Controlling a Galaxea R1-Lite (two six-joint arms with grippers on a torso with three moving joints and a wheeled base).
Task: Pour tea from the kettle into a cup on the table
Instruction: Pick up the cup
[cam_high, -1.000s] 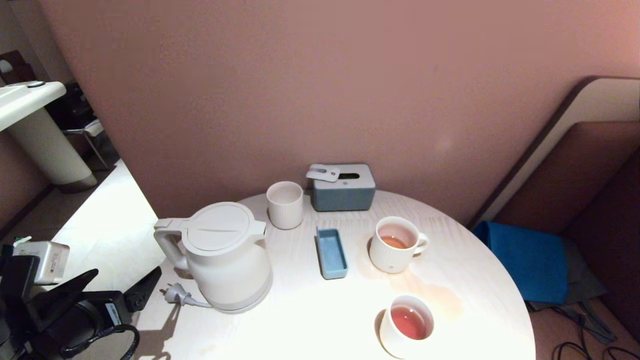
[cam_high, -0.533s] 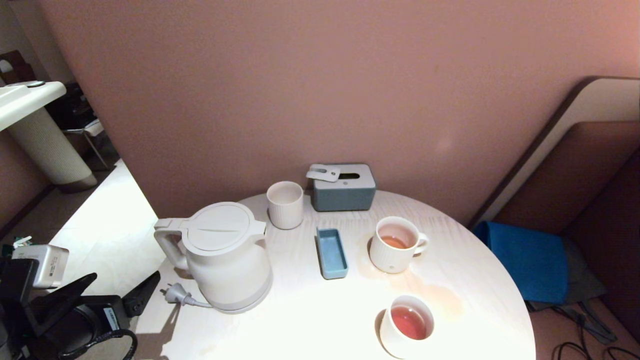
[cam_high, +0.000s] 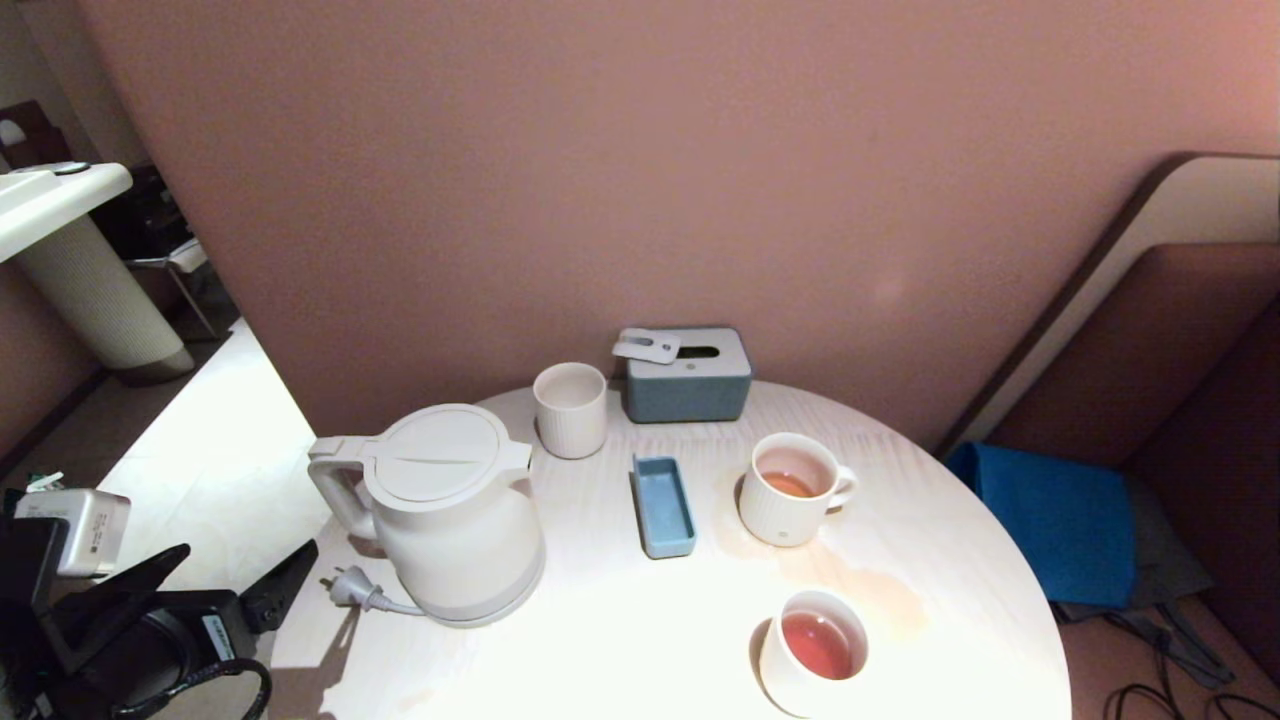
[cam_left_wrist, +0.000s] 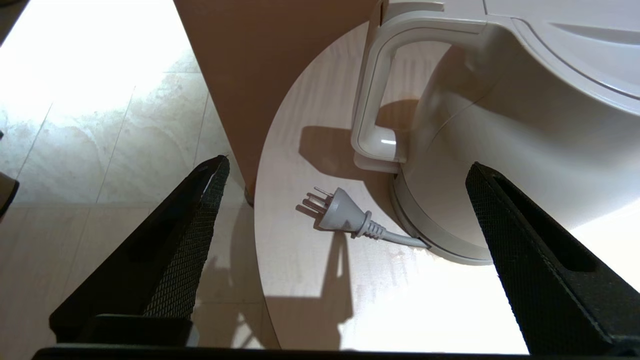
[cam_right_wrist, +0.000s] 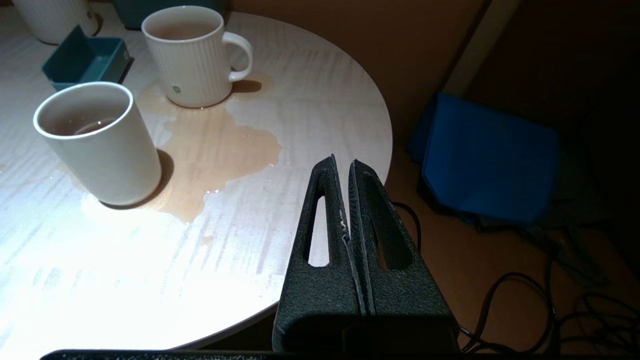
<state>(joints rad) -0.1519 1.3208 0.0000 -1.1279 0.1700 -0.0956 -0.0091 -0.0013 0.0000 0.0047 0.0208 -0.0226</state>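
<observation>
The white kettle (cam_high: 450, 510) stands upright on the left of the round pale-wood table (cam_high: 620, 620), its loop handle turned left. My left gripper (cam_high: 230, 578) hovers just off the table's left edge, open and empty. In the left wrist view the kettle (cam_left_wrist: 500, 125) and its handle sit ahead of the wide-apart fingers of that gripper (cam_left_wrist: 347, 165). The ribbed cup (cam_high: 785, 495) with an ear handle stands right of centre and holds a little tea (cam_high: 788, 484). The right wrist view shows the cup (cam_right_wrist: 187, 60) beyond my right gripper (cam_right_wrist: 344, 161), which is shut, empty, at the table's right edge.
A grey plug (cam_high: 350, 588) lies by the kettle's base. A plain cup (cam_high: 812, 650) of tea stands near the front, with a brownish spill (cam_right_wrist: 215, 145) around it. A ribbed tumbler (cam_high: 570, 410), a tissue box (cam_high: 688, 375) and a blue tray (cam_high: 664, 505) stand behind.
My left gripper has drifted very slightly down and left in the head view. Nothing else has moved.
</observation>
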